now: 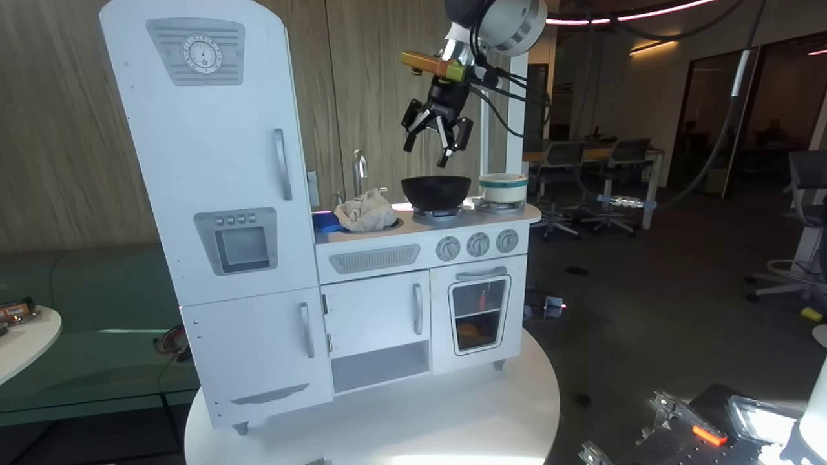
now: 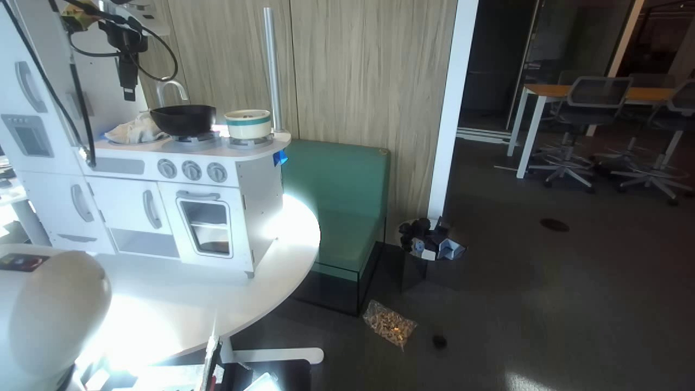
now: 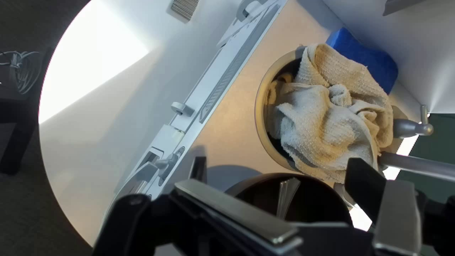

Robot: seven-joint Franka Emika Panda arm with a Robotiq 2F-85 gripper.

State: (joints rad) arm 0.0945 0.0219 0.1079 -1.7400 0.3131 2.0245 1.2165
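Gripper [image 1: 427, 152] gaping wide, empty, higher than the black bowl [image 1: 436, 193]; any descent must clear the cloth [image 1: 367, 212] beside that bowl

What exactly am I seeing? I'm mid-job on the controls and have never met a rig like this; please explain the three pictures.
The machine is a robot arm ending in a two-fingered gripper. Two pictures come from cameras standing outside the robot; the third comes from its wrist, looking down past the gripper, so the scene appears turned there. A toy kitchen stands on a white table. On its counter, a black bowl and a white pot sit on separate burners. A bunched cloth lies over the round sink, next to a blue thing, perhaps a sponge. Nothing is held: the gripper is open and hangs above the counter, touching nothing.
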